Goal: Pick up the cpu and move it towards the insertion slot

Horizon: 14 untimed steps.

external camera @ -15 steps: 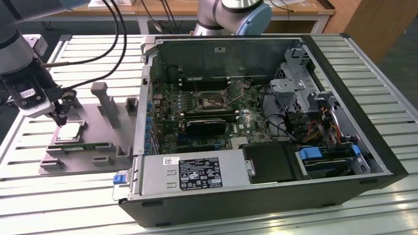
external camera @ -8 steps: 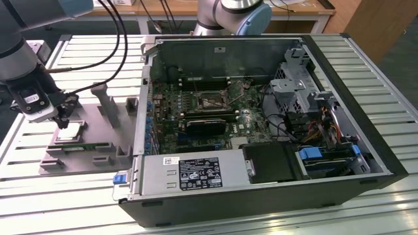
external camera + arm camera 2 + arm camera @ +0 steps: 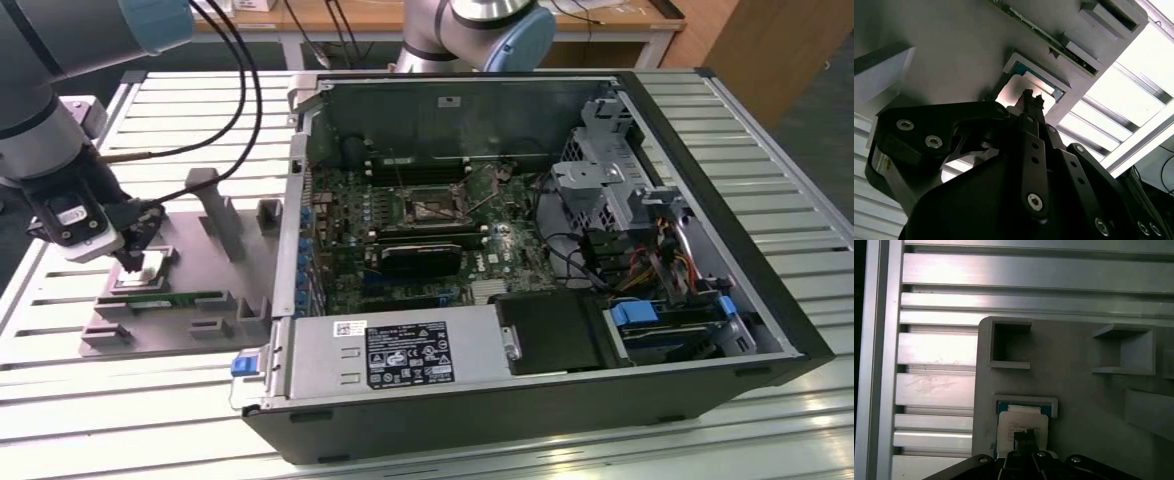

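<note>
presently, my black two-fingered end effector (image 3: pixel 130 262) stands low over the flat grey plastic fixture plate (image 3: pixel 200 265), at the exterior view's left on the ribbed aluminium desk (image 3: pixel 174 110). its fingers are drawn together into one narrow tip and clamp nothing.

item under inspection: the small, flat, square, silvery-topped, green-rimmed cpu (image 3: pixel 1009 422). it lies flat in its seat on the fixture plate, against a raised grey plastic frame (image 3: pixel 1026 401). in both wrist views my tip sits over the middle of the metal top, not at its edges. whether the tip presses on the top or hangs just above it, i cannot tell. the cpu is not lifted.

destination: the square black-framed insertion slot with shiny metal bracket (image 3: pixel 430 205) sits on the green motherboard inside the open black computer case (image 3: pixel 561 400). it is well apart from the cpu, toward the exterior view's right. a long narrow green memory stick (image 3: pixel 174 297) lies on the plate just beside the seat and is no part of this job.

handling assessment: i judge the cpu light, thin and rigid. the polished top looks slippery, and the underside is likely delicate. the sound hold is on two opposite edges at the green rim, kept level, where the frame leaves those edges free.
</note>
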{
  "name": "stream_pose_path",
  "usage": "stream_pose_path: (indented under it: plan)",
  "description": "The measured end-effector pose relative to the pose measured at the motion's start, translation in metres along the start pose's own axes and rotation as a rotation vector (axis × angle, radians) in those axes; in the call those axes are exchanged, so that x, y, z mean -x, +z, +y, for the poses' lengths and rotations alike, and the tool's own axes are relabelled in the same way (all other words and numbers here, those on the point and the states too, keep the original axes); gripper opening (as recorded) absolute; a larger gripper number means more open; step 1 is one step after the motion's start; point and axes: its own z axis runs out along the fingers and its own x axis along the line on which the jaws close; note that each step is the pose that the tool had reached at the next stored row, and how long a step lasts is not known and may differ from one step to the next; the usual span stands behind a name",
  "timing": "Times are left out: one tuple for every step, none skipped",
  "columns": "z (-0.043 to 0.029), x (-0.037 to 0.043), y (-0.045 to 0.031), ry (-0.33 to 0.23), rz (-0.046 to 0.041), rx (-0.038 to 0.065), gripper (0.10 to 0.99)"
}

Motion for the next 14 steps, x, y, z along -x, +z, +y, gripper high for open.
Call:
stream_pose_path:
  plan:
    - [0.0000,0.0000,0.0002,0.000,0.0002,0.000,0.102]
    - [0.0000,0.0000,0.0002,0.000,0.0003,0.000,0.102]
    - [-0.0001,0.0000,0.0002,0.000,0.0004,0.000,0.102]
    - [-0.0001,0.0000,0.0003,0.000,0.0004,0.000,0.102]
    - [-0.0001,0.0000,0.0004,0.000,0.0003,0.000,0.102]
    - [-0.0001,0.0000,0.0005,0.000,0.0003,0.000,0.102]
    - [-0.0001,0.0000,0.0005,0.000,0.0002,0.000,0.102]
    - [-0.0001,0.0000,0.0005,0.000,0.0003,0.000,0.102]
    - [-0.0001,0.0000,0.0006,0.000,0.0003,0.000,0.114]
    - [-0.0001,0.0000,0.0006,0.000,0.0002,0.000,0.114]
    - [-0.0001,0.0000,0.0007,0.000,0.0002,0.000,0.165]
    - [-0.0001,0.0000,0.0007,0.000,0.0003,0.000,0.165]
    - [-0.0001,0.0000,0.0008,0.000,0.0002,0.000,0.231]
    - [-0.0001,0.0000,0.0008,0.000,0.0002,0.000,0.290]
